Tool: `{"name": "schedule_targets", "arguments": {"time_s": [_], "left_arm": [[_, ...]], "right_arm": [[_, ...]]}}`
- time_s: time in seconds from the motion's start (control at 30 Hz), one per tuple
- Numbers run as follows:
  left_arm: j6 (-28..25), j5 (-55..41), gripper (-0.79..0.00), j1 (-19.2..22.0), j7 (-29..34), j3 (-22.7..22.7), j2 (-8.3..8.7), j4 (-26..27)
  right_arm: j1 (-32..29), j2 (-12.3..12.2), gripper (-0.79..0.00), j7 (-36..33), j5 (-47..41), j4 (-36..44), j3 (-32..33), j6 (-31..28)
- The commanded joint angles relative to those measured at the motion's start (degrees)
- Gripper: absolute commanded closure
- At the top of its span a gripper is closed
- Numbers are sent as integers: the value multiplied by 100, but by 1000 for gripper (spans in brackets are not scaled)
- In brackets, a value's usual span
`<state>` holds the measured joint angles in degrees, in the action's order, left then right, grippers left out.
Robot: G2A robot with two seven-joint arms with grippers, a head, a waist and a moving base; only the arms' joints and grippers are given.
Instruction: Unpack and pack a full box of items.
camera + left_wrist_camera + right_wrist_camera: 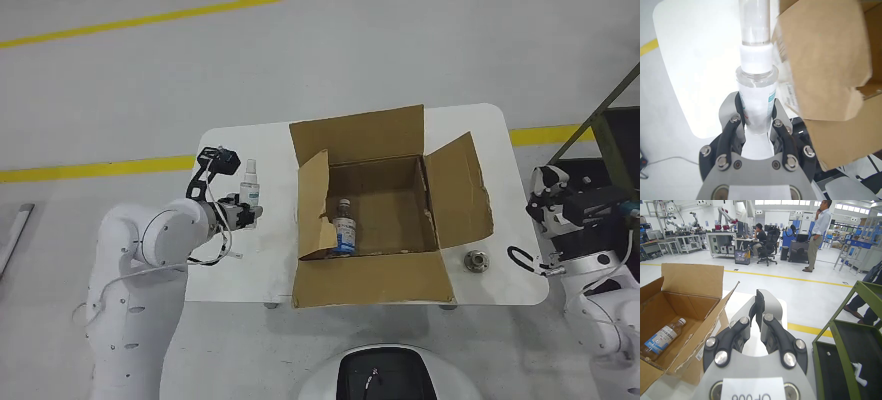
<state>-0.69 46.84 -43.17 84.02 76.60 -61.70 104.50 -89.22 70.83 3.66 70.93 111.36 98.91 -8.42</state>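
- My left gripper (757, 110) is pinching the lower body of a clear spray bottle (757, 89), one pad pressing on each side. It is holding the bottle upright over the white table (696, 56), just beside the cardboard box (829, 66).
- In the left wrist view the bottle's cap is running off the frame, and a raised flap is blocking my look into the box.
- My right gripper (758, 306) is hanging off the table's right end with its ridged pads pressed together on nothing.
- A labelled bottle (662, 336) is lying on its side on the box floor, its base slipping behind the near wall.
- A small round metal piece (476, 261) is sitting on the table right of the box; I cannot make out what it is.
- The table is standing on a pale workshop floor with a yellow line (100, 168) crossing it, and a green cart (848, 313) is standing by my right side.
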Motion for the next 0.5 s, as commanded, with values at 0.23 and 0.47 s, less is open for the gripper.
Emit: {"name": "schedule_targets", "arguments": {"time_s": [0.23, 0.47], "left_arm": [[-441, -1529, 0, 468, -283, -353, -70, 63], [-441, -1529, 0, 468, -283, -353, -70, 63]], "right_arm": [[-84, 5, 0, 30, -35, 32, 33, 50], [-121, 12, 0, 52, -78, 61, 36, 91]]}}
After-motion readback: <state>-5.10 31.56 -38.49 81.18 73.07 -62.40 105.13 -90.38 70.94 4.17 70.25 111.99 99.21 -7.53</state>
